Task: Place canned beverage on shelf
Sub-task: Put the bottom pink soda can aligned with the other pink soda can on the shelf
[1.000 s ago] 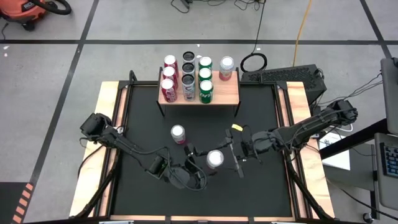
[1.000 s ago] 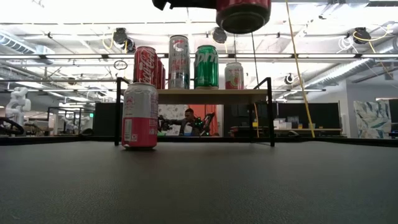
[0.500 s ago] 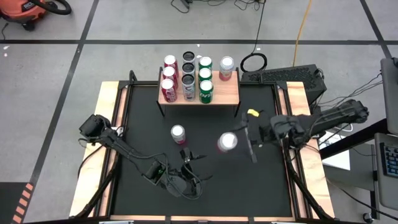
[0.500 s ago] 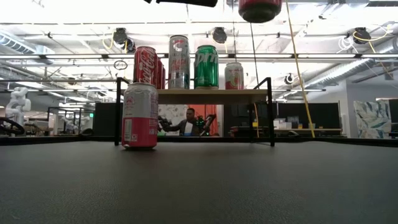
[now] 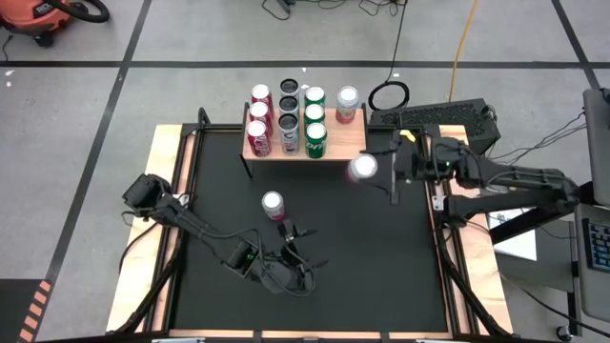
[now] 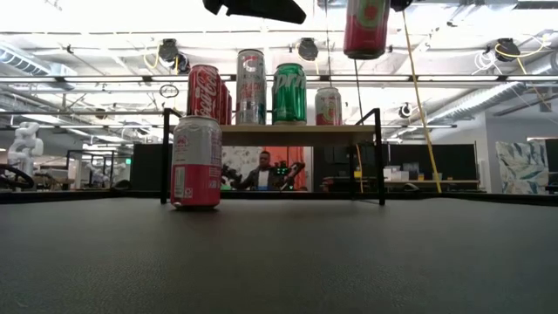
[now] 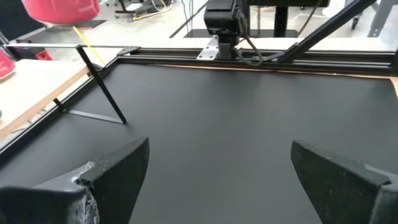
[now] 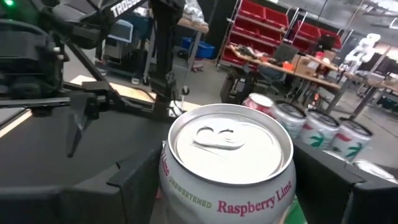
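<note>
An orange shop vacuum (image 5: 43, 17) sits on the grey floor (image 5: 191, 38), and a yellow cable (image 5: 464, 38) trails across it. Beyond the black surface (image 6: 279, 262), a person (image 6: 263, 171) sits and red bin racks (image 8: 261, 34) stand.

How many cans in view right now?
12. Ten on the shelf: three red, three dark-topped, three green, one far right. One pink can on the mat. One raspberry can in the right tool, airborne near the shelf.
</note>
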Motion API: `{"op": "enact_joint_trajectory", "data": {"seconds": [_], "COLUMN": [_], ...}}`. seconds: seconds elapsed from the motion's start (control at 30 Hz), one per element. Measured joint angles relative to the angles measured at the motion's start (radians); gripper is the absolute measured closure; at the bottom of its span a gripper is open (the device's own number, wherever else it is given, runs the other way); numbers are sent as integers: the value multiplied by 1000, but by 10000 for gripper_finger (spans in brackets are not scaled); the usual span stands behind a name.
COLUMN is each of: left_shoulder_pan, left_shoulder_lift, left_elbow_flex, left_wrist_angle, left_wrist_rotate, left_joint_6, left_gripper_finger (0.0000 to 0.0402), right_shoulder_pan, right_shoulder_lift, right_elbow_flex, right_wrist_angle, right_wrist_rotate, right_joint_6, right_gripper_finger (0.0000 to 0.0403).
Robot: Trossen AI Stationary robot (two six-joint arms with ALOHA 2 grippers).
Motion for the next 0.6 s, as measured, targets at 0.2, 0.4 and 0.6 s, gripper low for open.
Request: {"op": "enact_joint_trajectory", "data": {"seconds": [0.2, 0.4, 0.6], "left_shoulder_pan": [26, 52, 59], "left_shoulder_lift": [0, 0, 0], "left_elbow_flex": [0, 0, 0], "left_wrist_angle": [0, 1, 1], "left_wrist_rotate": [0, 1, 6], "left_joint_6": [2, 1, 0], "left_gripper_finger": [15, 15, 15], "right_shoulder_pan": [-171, -348, -518], "right_shoulder_lift": [5, 49, 120], "right_elbow_flex": [1, 1, 2], "right_wrist_angle": [16, 50, 172], "right_wrist_rotate": [-168, -377, -609], "right_joint_6": [-19, -12, 76], "right_gripper_finger": [122, 122, 122]}}
